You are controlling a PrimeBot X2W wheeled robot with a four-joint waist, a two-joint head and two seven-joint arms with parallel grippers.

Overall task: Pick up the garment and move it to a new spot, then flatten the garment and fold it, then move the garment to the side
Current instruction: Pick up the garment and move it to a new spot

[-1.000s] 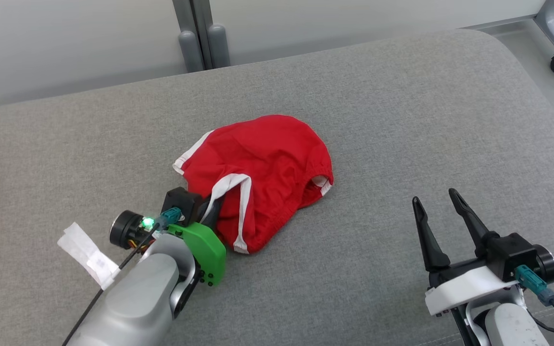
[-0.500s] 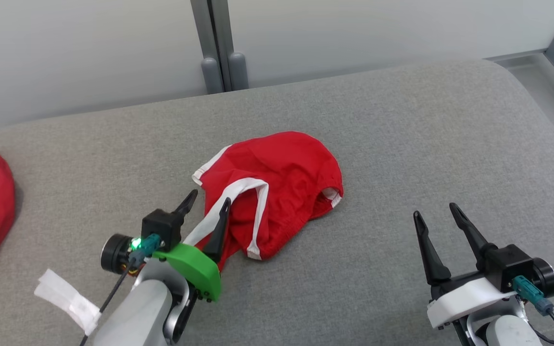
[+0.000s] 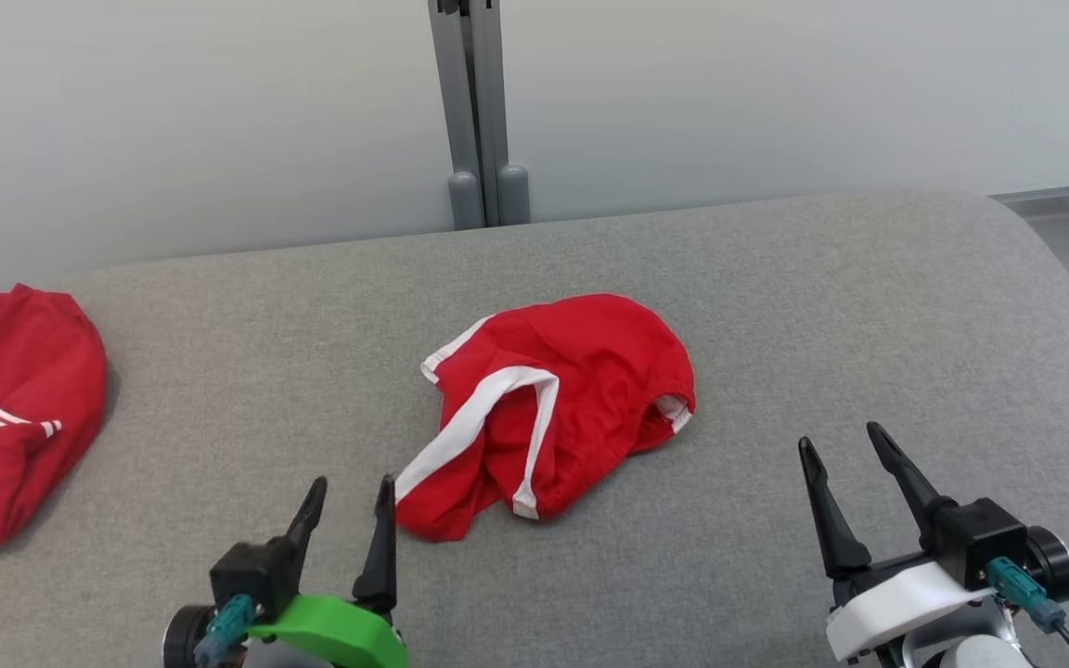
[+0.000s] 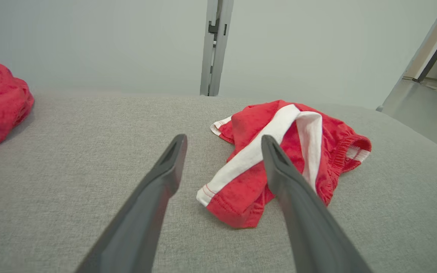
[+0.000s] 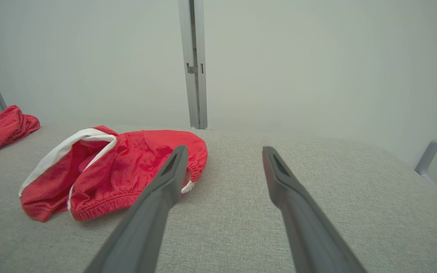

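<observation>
Now left fingers point(image 3: 382, 506) and right fingers point(image 3: 816, 478) are hanging spread, empty, and the crumpled garment point(image 3: 581, 371) is seemingly awaiting flattening tugs.

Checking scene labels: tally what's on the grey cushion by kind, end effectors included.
Red garments: 2 (centre garment, far-left garment)
End effectors: 2 (left end effector, right end effector), both open
Total: 4

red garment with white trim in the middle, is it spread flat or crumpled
Crumpled. The red garment with white trim lies heaped on the grey fabric surface, its white band looping over rumpled folds.
</observation>
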